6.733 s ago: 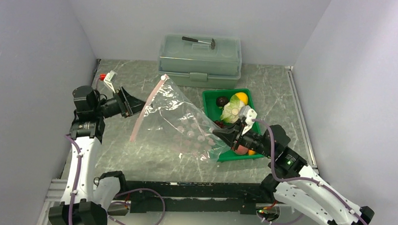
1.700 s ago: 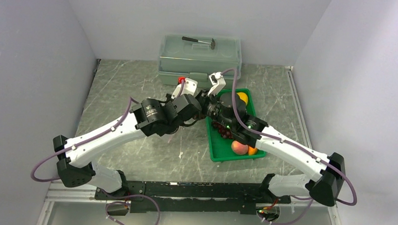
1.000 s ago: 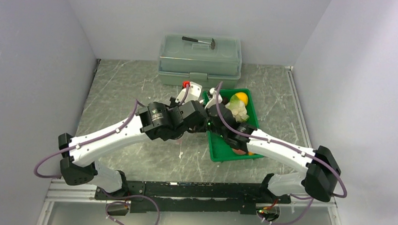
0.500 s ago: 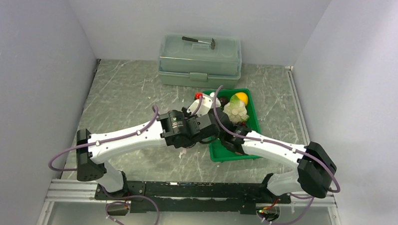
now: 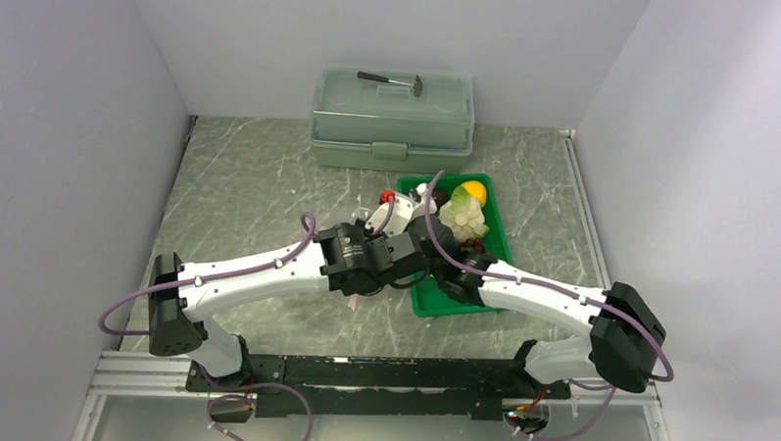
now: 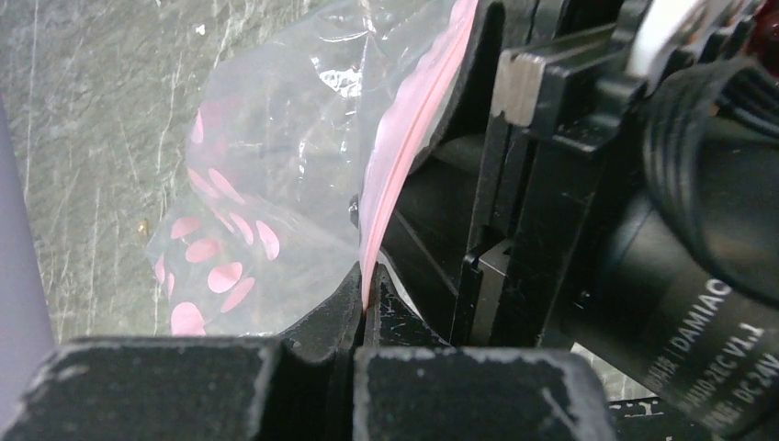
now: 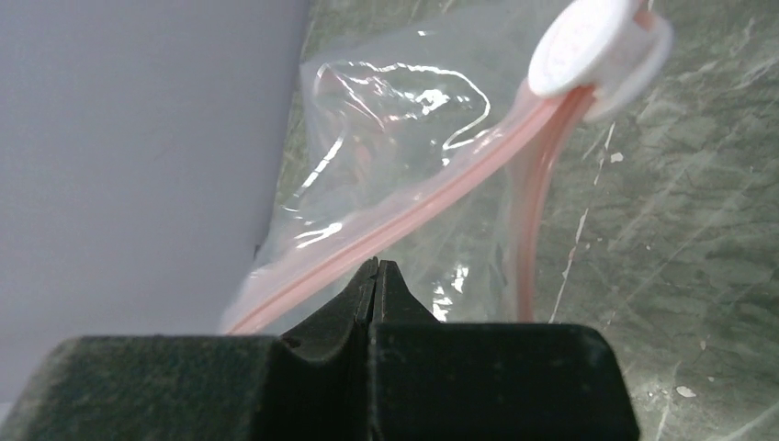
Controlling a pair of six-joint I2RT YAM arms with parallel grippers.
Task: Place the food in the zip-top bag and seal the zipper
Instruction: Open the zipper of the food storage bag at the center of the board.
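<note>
Jaws shut on both your arms: only the left gripper (image 6: pixel 362 308) pinches the pink zipper strip (image 7: pixel 441 197) of the zip-top bag (image 6: pixel 266 175), which is bunched between the wrists. White slider (image 7: pixel 592 41) sits further along the strip. Food (image 5: pixel 463 215) lies in the green tray (image 5: pixel 426 300) just beside them.

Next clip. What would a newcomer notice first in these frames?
At the centre of the top view, the left end effector and right end effector crowd together, only the left one pinching the pink zipper of the spotted zip-top bag. Right beside them, the green tray holds the food.
</note>
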